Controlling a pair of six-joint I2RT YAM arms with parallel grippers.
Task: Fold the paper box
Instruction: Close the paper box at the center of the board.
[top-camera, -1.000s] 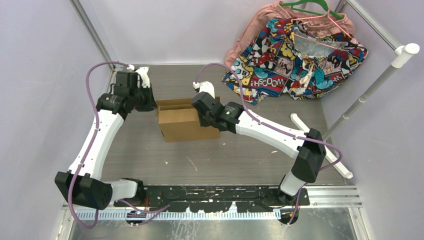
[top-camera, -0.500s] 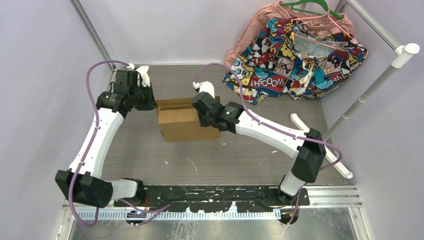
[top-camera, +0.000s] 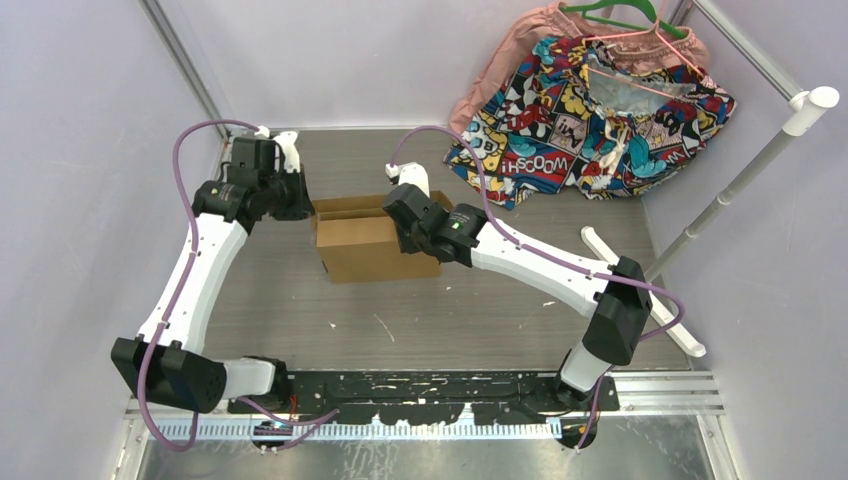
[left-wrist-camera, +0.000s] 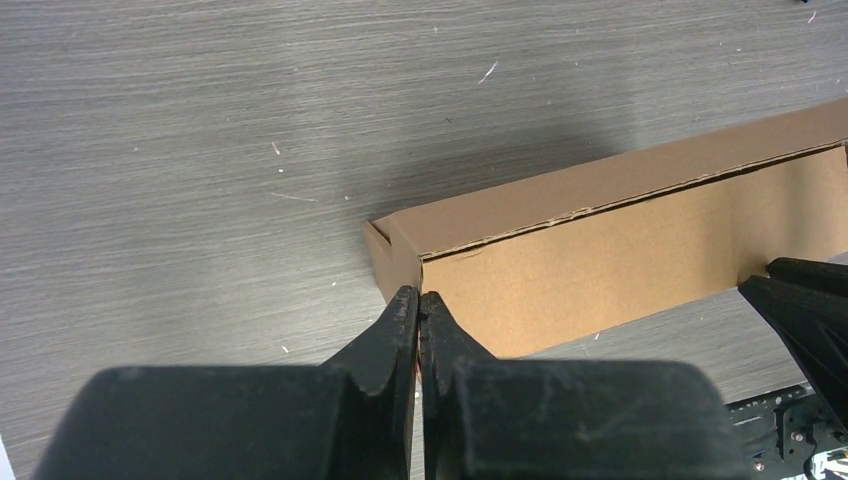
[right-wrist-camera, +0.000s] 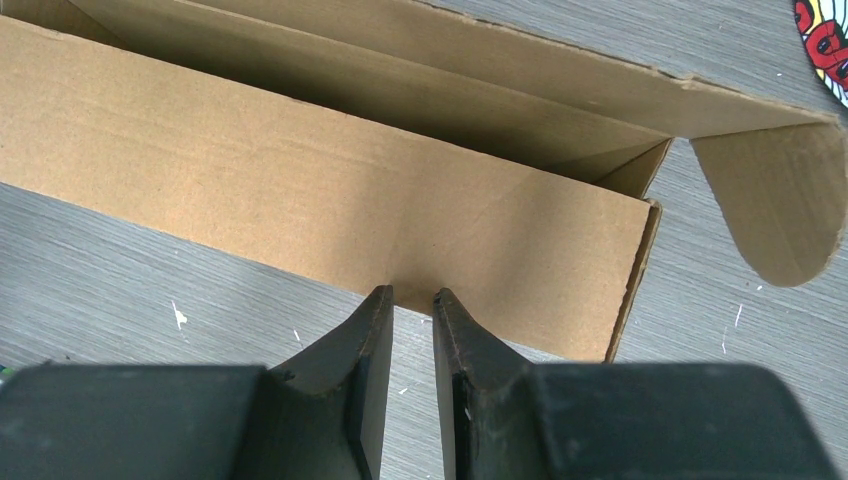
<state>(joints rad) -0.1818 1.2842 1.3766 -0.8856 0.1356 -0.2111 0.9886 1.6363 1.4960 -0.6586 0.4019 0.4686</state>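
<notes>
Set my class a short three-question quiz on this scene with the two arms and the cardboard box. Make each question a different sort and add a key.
1. True or false: the cardboard box is fully shut on top.
2. Where is the comic-print cloth? A) at the far right corner of the table B) inside the box C) between the two arm bases
3. Fill in: the ___ hand has its fingers pressed together at a corner of the box.

Key
1. False: the top is open, and a rounded flap sticks out at one end.
2. A
3. The left hand. The right hand shows a narrow gap between its fingers.
</notes>
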